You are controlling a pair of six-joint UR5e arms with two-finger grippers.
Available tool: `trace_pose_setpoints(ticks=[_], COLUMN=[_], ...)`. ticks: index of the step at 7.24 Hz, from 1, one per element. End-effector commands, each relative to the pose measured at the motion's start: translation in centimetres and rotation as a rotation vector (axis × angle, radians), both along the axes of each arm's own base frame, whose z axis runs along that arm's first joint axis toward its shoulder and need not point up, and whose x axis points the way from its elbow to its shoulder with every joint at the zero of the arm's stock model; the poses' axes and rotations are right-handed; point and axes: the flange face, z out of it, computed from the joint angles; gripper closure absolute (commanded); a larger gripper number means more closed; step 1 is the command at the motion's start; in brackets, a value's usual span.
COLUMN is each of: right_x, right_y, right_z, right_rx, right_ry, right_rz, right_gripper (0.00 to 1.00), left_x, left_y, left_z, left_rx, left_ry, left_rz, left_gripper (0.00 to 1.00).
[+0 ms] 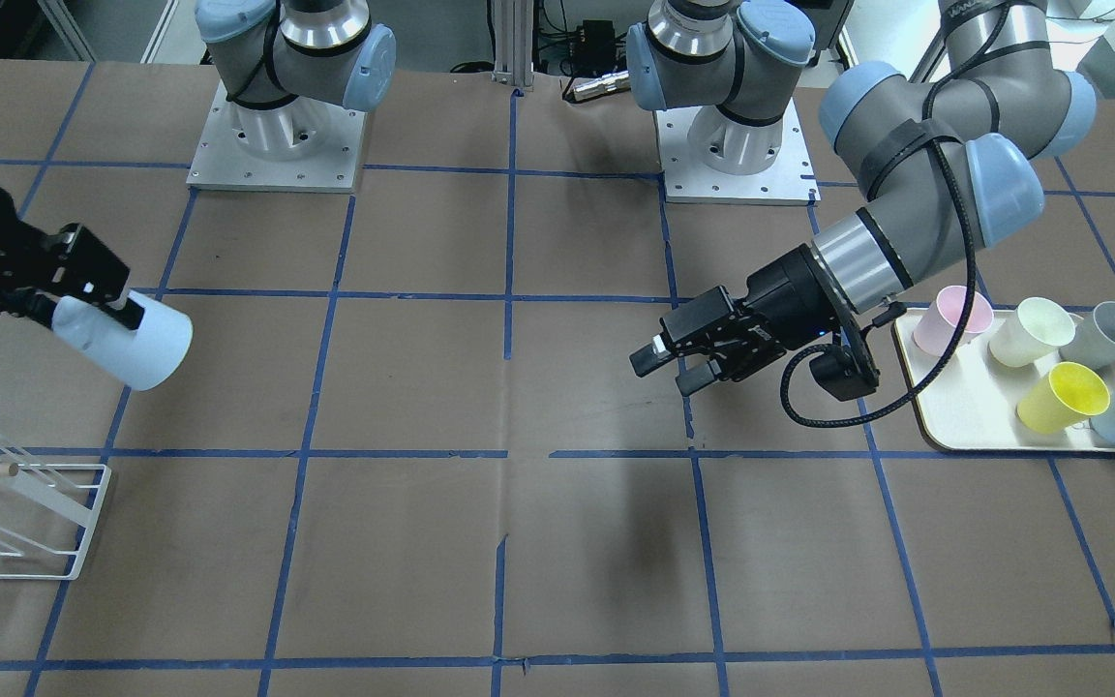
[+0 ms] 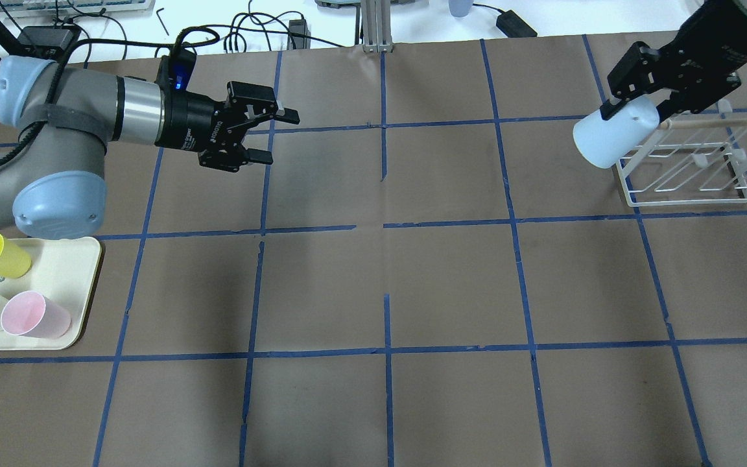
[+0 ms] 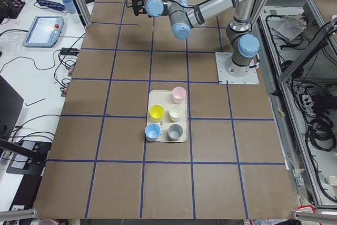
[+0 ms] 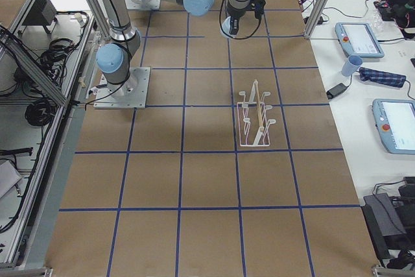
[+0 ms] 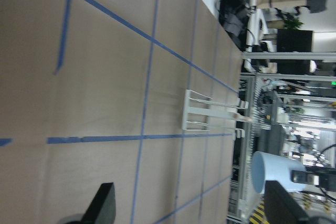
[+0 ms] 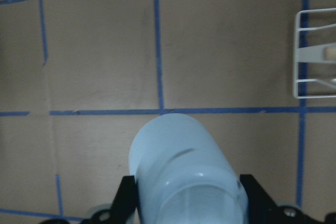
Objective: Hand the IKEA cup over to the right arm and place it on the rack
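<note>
Half the job looks done, judging from where things sit. The IKEA cup (image 2: 613, 139) is in the right gripper (image 2: 636, 107), whose two black fingers are clamped on either side of it. The cup is held aloft on its side, clear of the table (image 2: 386, 292). The handover therefore seems complete, and you need nothing more from the other arm.

The left gripper (image 2: 277, 137) hangs over the table well apart from the cup, with its jaws spread and nothing between them. Its side of the table holds the cream tray (image 2: 88, 272) with the remaining cups, which are not part of this step.

What is left is the placing. The rack (image 2: 685, 188) stands on the table near the cup. In the overhead view the cup is at the rack's near end rather than over its pegs (image 4: 259, 111), and the right wrist view shows the rack off at the frame's upper right edge, so the cup is not lined up with it yet. No cup sits on the rack in any view.

You would need to bring the cup over a peg, turn it mouth-down onto that peg, and only then release. Which end of the cup is gripped is hard to tell for certain, so check that before you commit to the turn.
</note>
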Motion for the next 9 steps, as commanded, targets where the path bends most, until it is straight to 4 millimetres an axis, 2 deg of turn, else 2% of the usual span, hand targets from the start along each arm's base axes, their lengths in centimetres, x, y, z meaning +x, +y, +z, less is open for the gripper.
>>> trace_pose_setpoints(ticks=[1, 2, 3, 4, 6, 7, 9], right_x=[-5.7, -6.7, -7.9, -9.2, -10.1, -10.1, -10.1], right_y=[-2.2, -3.5, -3.9, -3.9, -3.5, -3.4, -3.2], right_z=[-1.9, -2.7, -2.8, -4.0, -4.8, -4.9, -5.7], right_rx=[-0.05, -0.088, -0.106, -0.09, -0.058, -0.048, -0.031], right_ry=[0.202, 0.26, 0.3, 0.301, 0.3, 0.306, 0.3], right_rz=[0.002, 0.037, 0.034, 0.016, 0.004, 0.004, 0.011], right_gripper=[0.77, 0.77, 0.77, 0.77, 0.77, 0.77, 0.77], left_x=[1.5, 0.4, -2.0, -3.8, -3.9, -3.8, -2.9], left_y=[-0.7, -1.5, -1.3, -0.3, 2.7, 4.1, 4.1], left_z=[2.9, 4.6, 7.3, 10.2, 15.8, 16.6, 16.3], left_rx=[0.063, 0.081, 0.09, 0.088, 0.068, 0.065, 0.055], left_ry=[-0.338, -0.498, -0.633, -0.747, -0.851, -0.851, -0.796], left_rz=[0.003, -0.031, -0.086, -0.127, -0.227, -0.251, -0.232], left_gripper=[0.0, 0.0, 0.0, 0.0, 0.0, 0.0, 0.0])
